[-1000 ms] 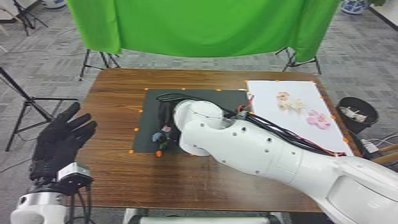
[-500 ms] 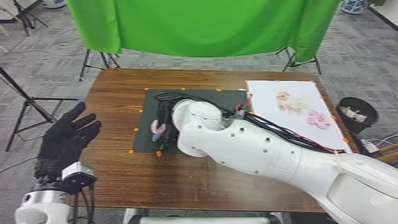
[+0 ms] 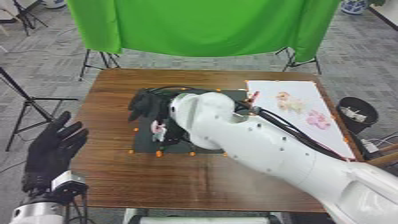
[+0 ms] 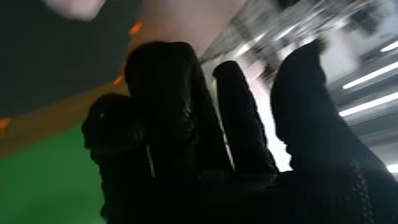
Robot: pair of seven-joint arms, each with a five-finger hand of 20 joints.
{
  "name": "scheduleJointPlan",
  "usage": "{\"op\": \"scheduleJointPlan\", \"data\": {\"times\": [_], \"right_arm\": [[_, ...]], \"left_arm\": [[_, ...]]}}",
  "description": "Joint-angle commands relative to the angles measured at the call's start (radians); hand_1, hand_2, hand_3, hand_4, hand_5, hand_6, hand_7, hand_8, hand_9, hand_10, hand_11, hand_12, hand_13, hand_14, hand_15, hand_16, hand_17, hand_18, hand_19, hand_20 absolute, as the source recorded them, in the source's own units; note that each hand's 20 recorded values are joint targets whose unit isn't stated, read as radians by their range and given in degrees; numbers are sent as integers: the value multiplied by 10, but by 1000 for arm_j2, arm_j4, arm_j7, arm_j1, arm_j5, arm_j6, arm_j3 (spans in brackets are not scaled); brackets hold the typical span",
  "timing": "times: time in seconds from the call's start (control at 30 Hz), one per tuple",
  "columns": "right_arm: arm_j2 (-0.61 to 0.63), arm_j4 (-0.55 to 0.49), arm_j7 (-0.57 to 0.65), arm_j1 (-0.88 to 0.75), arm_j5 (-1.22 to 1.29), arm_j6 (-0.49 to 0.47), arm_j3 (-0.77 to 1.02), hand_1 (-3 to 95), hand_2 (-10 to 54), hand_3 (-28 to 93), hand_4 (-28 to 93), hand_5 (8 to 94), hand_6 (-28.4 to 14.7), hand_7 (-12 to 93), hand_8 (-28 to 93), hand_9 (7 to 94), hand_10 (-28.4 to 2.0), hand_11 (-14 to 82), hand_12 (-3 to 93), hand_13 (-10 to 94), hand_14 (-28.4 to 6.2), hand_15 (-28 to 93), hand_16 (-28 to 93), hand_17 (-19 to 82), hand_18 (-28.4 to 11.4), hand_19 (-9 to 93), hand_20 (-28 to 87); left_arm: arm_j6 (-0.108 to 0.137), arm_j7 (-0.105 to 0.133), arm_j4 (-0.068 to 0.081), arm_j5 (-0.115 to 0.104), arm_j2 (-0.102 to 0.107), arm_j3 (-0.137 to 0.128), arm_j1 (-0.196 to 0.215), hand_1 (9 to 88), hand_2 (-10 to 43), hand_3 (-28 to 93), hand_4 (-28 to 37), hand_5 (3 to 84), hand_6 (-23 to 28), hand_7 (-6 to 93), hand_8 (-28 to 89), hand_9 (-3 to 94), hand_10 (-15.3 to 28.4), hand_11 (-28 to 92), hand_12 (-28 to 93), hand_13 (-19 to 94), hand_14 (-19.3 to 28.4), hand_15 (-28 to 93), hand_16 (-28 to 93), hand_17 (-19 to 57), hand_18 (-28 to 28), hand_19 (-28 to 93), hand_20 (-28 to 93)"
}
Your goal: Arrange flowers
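My right hand (image 3: pixel 145 104) is over the left part of the dark mat (image 3: pixel 191 145), reaching past its left edge in the head view. In the right wrist view the right hand (image 4: pixel 191 120) has its fingers fairly straight, with no thing held. A pink and white item (image 3: pixel 158 129) lies on the mat just below that hand; whether it is a flower I cannot tell. Pink and pale flowers (image 3: pixel 318 119) lie on the white sheet (image 3: pixel 266 90) at the right. My left hand (image 3: pixel 53 150) stays off the table's left side, fingers extended.
The brown table (image 3: pixel 111 170) carries small orange markers round the mat. A black bin (image 3: pixel 358 111) stands off its right edge, and a green cloth (image 3: pixel 204 30) hangs beyond the far side. The right arm crosses over the mat and the sheet's near corner.
My right hand has come out from behind its forearm toward the mat's far left, and the arm has moved with it. The left hand has moved slightly down and left.
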Motion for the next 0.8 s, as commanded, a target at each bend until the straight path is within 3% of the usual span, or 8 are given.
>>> {"op": "scheduleJointPlan", "data": {"times": [0.03, 0.27, 0.33, 0.6, 0.67, 0.8], "right_arm": [[-3, 43, 59, -45, 31, -158, 18, 151, 177, 891, -187, 393, -21, 119, -98, 546, -147, 96, 130, 719, -139, 722, 135, 461, -237, 932, 332], [-4, 57, 64, -50, 26, -164, 17, 120, 186, 872, -190, 384, -21, 115, -95, 522, -142, 81, 126, 714, -147, 730, 129, 458, -246, 932, 329], [-2, 57, 65, -46, 20, -157, 9, 113, 187, 871, -189, 381, -19, 113, -95, 514, -138, 77, 124, 714, -149, 732, 127, 459, -248, 932, 330], [11, 42, 21, -43, 31, -79, -11, 107, 184, 873, -189, 400, -19, 119, -95, 534, -135, 88, 124, 723, -146, 747, 126, 467, -251, 932, 348], [10, 45, 11, -36, 42, -62, -16, 107, 183, 876, -189, 413, -18, 123, -96, 545, -135, 94, 124, 727, -144, 751, 126, 471, -251, 932, 363], [1, 62, 21, -22, 43, -83, -13, 109, 180, 877, -194, 418, -15, 124, -99, 538, -133, 89, 121, 727, -144, 755, 128, 471, -250, 932, 377]], "left_arm": [[22, 9, -3, -17, -1, 14, 10, 292, 70, 663, -213, 372, 97, 114, -84, 327, 192, 295, 101, 217, 258, 563, -134, -86, 239, 487, 65], [5, 10, 5, -26, 20, 35, -17, 292, 70, 663, -217, 371, 97, 114, -85, 326, 191, 294, 101, 217, 258, 562, -132, -86, 238, 485, 67], [-1, -12, 7, -3, 8, 35, -28, 292, 70, 663, -218, 371, 97, 114, -85, 327, 192, 293, 101, 217, 259, 562, -132, -86, 238, 485, 67], [-7, -25, 7, -4, 9, 36, -25, 295, 71, 663, -216, 370, 97, 114, -85, 326, 191, 294, 101, 217, 258, 563, -132, -85, 238, 484, 68], [-5, -11, 7, -14, 19, 42, -27, 295, 71, 663, -216, 371, 97, 114, -85, 326, 191, 294, 101, 217, 258, 564, -132, -85, 238, 484, 68], [-7, -6, 11, -14, 30, 61, -48, 297, 72, 662, -216, 371, 97, 114, -85, 327, 192, 295, 101, 217, 259, 564, -132, -85, 239, 484, 69]]}}
